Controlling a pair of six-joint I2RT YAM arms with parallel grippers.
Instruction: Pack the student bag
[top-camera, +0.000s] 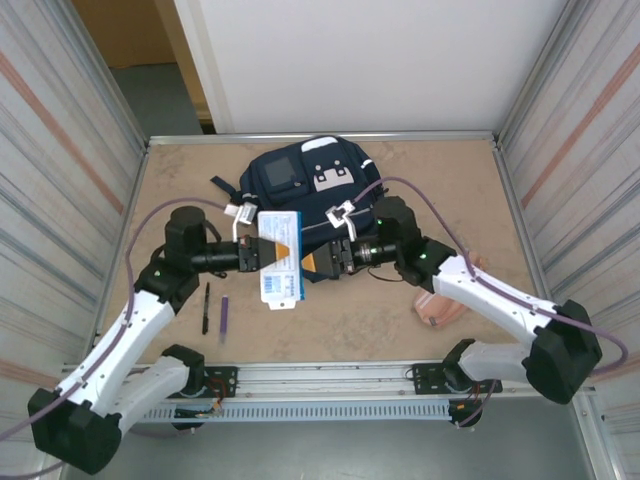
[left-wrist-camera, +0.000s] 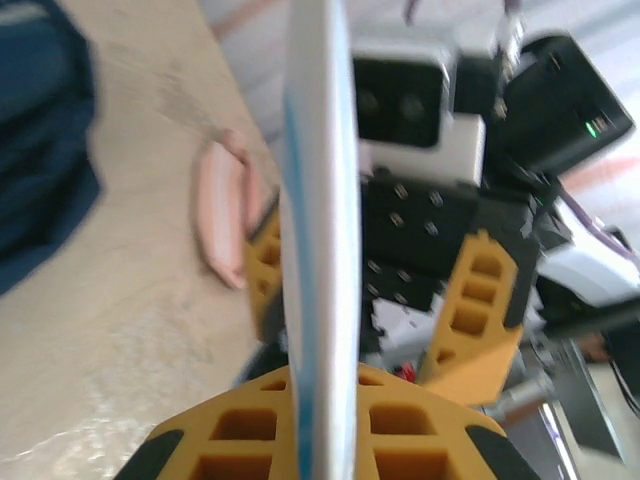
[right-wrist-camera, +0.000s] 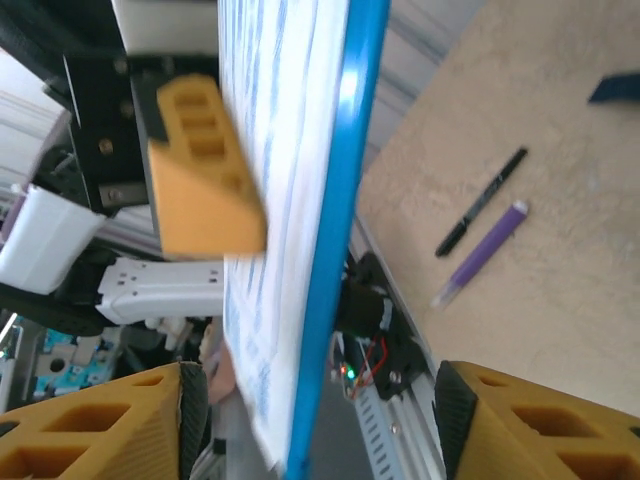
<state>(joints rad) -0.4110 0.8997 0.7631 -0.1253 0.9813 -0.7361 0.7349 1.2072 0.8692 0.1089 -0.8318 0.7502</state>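
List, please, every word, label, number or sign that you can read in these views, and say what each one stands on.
No text here can be quoted with confidence.
Blue-edged white booklet: rows of blue print on its face, too blurred to read.
Student bag: white and grey patches, no legible lettering.
Black pen and purple pen: too small to show any marking.

A beige, speckled table (top-camera: 190, 170) is lying inside a metal frame (top-camera: 420, 137). A pale ribbed wall (top-camera: 50, 150) with a reddish stripe is standing at 9 o'clock, and another ribbed wall (top-camera: 585, 110) is standing at 3 o'clock. A white panel (top-camera: 370, 60) is rising at 12 o'clock. Grey floor (top-camera: 160, 95) and a brown board (top-camera: 135, 30) are showing at 11 o'clock. Soft, even light is falling.
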